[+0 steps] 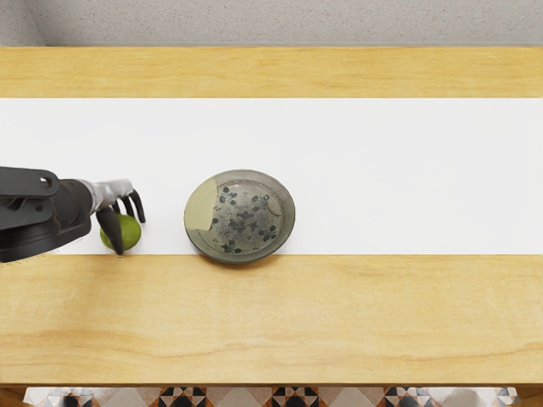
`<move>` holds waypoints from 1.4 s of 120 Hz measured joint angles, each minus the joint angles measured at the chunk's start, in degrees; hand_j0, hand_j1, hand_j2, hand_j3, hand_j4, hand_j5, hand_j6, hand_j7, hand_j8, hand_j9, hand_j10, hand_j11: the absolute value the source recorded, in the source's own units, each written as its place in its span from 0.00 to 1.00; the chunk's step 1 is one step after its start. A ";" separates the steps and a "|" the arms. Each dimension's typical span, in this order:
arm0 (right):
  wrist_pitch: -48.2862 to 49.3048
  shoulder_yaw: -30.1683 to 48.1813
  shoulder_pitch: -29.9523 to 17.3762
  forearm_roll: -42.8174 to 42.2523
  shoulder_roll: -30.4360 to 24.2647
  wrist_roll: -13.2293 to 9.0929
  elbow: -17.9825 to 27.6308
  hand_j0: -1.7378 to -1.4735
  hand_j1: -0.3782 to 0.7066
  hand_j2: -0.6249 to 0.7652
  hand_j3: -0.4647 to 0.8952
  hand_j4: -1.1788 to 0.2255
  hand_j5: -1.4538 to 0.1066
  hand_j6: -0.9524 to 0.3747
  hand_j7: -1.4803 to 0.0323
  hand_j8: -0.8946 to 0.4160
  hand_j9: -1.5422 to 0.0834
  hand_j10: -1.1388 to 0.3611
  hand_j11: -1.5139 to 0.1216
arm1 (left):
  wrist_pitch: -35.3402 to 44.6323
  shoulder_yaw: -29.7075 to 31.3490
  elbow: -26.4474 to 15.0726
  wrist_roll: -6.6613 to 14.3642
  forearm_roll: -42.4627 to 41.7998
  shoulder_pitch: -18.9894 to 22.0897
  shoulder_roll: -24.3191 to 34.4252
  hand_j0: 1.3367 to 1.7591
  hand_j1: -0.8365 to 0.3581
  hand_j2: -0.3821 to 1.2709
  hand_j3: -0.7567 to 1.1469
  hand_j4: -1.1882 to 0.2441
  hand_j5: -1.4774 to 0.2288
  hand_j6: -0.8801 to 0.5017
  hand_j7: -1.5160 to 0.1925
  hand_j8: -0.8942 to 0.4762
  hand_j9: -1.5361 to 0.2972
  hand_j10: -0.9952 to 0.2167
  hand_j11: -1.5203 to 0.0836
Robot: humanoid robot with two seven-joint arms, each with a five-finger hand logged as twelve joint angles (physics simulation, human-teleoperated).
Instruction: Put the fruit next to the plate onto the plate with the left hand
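A wooden table [271, 314] fills the head view, with a broad white runner [382, 170] laid across it from edge to edge. A strip of patterned floor tiles [288, 397] shows along the bottom. There is one plate [197, 222], one green fruit [130, 231] and one hand in sight. The plate is round and grey-green. It sits on the near part of the runner, its front rim just reaching the runner's near edge, a little left of the table's middle. Its whole face is open to view, showing a dark flower pattern and a paler patch on its left side. The green fruit lies to the left of the plate, near it but apart from it, at the runner's near edge, with bare surface between the two. The left hand [119, 212] comes in from the left on a dark forearm [34, 225] and sits over the fruit. Its dark fingers [137, 208] curl down behind the fruit and the thumb crosses its front left side, so the hand is closed around it. Whether the fruit is raised off the surface cannot be told.
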 joint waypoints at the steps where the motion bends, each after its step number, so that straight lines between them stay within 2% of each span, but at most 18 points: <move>1: 0.00 0.00 0.00 0.00 0.00 0.00 0.00 0.30 0.05 0.45 0.34 0.82 0.91 0.70 0.96 0.67 0.93 0.74 0.91 | -0.03 0.00 -0.01 0.00 -0.01 -0.17 0.01 0.76 0.47 0.47 0.40 0.39 0.37 0.32 0.40 0.32 0.38 0.30 0.42; 12: 0.00 0.00 0.00 0.00 0.00 0.00 0.00 0.30 0.05 0.45 0.34 0.82 0.91 0.70 0.96 0.67 0.93 0.74 0.91 | -0.48 0.08 -0.17 0.00 -0.20 -2.47 0.33 0.76 0.47 0.48 0.40 0.38 0.35 0.33 0.38 0.33 0.37 0.30 0.41; 21: 0.00 0.00 0.00 0.00 0.00 0.00 0.00 0.30 0.05 0.45 0.34 0.82 0.91 0.70 0.96 0.67 0.93 0.74 0.91 | -0.76 1.15 -0.80 -0.01 -1.25 -7.19 0.28 0.76 0.45 0.52 0.40 0.38 0.35 0.33 0.38 0.33 0.37 0.29 0.41; 25: 0.00 0.00 0.01 0.00 0.00 0.00 0.00 0.30 0.05 0.45 0.34 0.82 0.91 0.70 0.96 0.67 0.93 0.74 0.91 | -0.94 1.72 -1.25 -0.02 -1.95 -8.99 0.28 0.76 0.45 0.50 0.40 0.38 0.35 0.34 0.38 0.33 0.37 0.29 0.40; 50: 0.00 0.00 0.05 0.00 0.00 0.00 0.00 0.30 0.05 0.45 0.34 0.82 0.91 0.70 0.96 0.67 0.93 0.74 0.91 | -5.69 2.89 -4.10 -0.01 -8.87 -15.91 -0.54 0.76 0.43 0.52 0.40 0.37 0.34 0.35 0.37 0.34 0.36 0.30 0.40; 77: 0.00 0.00 0.08 0.00 0.00 0.00 0.00 0.30 0.05 0.45 0.34 0.82 0.91 0.70 0.96 0.67 0.93 0.74 0.91 | -9.30 2.94 -4.87 0.00 -19.32 -25.32 -11.12 0.76 0.44 0.51 0.40 0.37 0.34 0.35 0.37 0.35 0.36 0.31 0.40; 86: 0.00 0.00 0.08 0.00 0.00 0.01 0.00 0.30 0.05 0.45 0.34 0.82 0.91 0.70 0.96 0.67 0.93 0.74 0.91 | -9.17 2.93 -4.84 -0.03 -22.01 -25.90 -14.83 0.76 0.43 0.53 0.40 0.38 0.33 0.36 0.37 0.35 0.36 0.31 0.40; 98: 0.00 0.00 0.09 0.00 0.00 0.02 0.00 0.30 0.05 0.45 0.34 0.82 0.91 0.70 0.96 0.67 0.93 0.74 0.91 | -9.02 2.93 -4.53 -0.04 -23.66 -25.87 -15.03 0.76 0.42 0.54 0.40 0.38 0.33 0.36 0.37 0.35 0.36 0.31 0.40; 114: 0.00 0.00 0.09 0.00 0.00 0.02 0.00 0.30 0.05 0.45 0.34 0.82 0.91 0.70 0.96 0.67 0.93 0.74 0.91 | -8.81 2.99 -3.93 -0.01 -24.03 -25.87 -15.01 0.76 0.44 0.49 0.40 0.41 0.38 0.34 0.42 0.33 0.40 0.33 0.44; 141: 0.00 0.00 0.09 0.00 0.00 0.04 0.00 0.30 0.05 0.45 0.34 0.82 0.91 0.70 0.96 0.67 0.93 0.74 0.91 | -8.85 3.04 -3.18 0.02 -24.20 -25.74 -15.01 0.76 0.62 0.34 0.40 0.56 0.56 0.40 0.59 0.41 0.56 0.50 0.63; 168: 0.00 0.00 0.09 0.00 0.00 0.06 0.00 0.30 0.05 0.45 0.34 0.82 0.91 0.70 0.96 0.67 0.93 0.74 0.91 | -8.95 2.39 -2.15 0.02 -24.27 -25.34 -13.33 0.76 0.70 0.29 0.40 0.62 0.64 0.44 0.66 0.45 0.63 0.58 0.71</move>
